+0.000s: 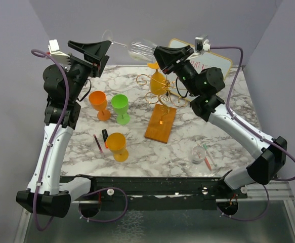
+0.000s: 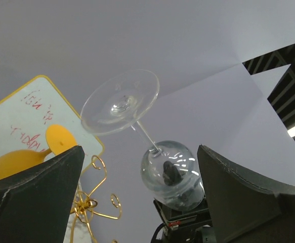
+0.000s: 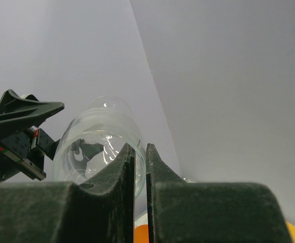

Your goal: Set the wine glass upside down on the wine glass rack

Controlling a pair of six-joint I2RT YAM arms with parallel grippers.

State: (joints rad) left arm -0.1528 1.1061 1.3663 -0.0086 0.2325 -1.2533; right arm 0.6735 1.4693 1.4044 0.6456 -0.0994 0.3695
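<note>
Now, glass (image 1: 138, 49) aloft, sideways, right gripper (image 3: 140, 152) pinching bowl rim, rack (image 1: 160, 90) below. Left gripper (image 1: 97, 54) gaping near foot. Light, thin, slick, brittle: stem looks safest hold, gentle squeeze.

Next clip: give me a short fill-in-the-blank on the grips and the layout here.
1. The right gripper pinches the wine glass by the rim of its ___.
2. The left gripper holds its jaws ___, with the glass's foot just ahead of them.
3. In the top view, the green goblet stands just ___ of the orange goblet.
4. The wine glass rack has a ___ base.
Missing words: bowl; open; right; wooden.
</note>
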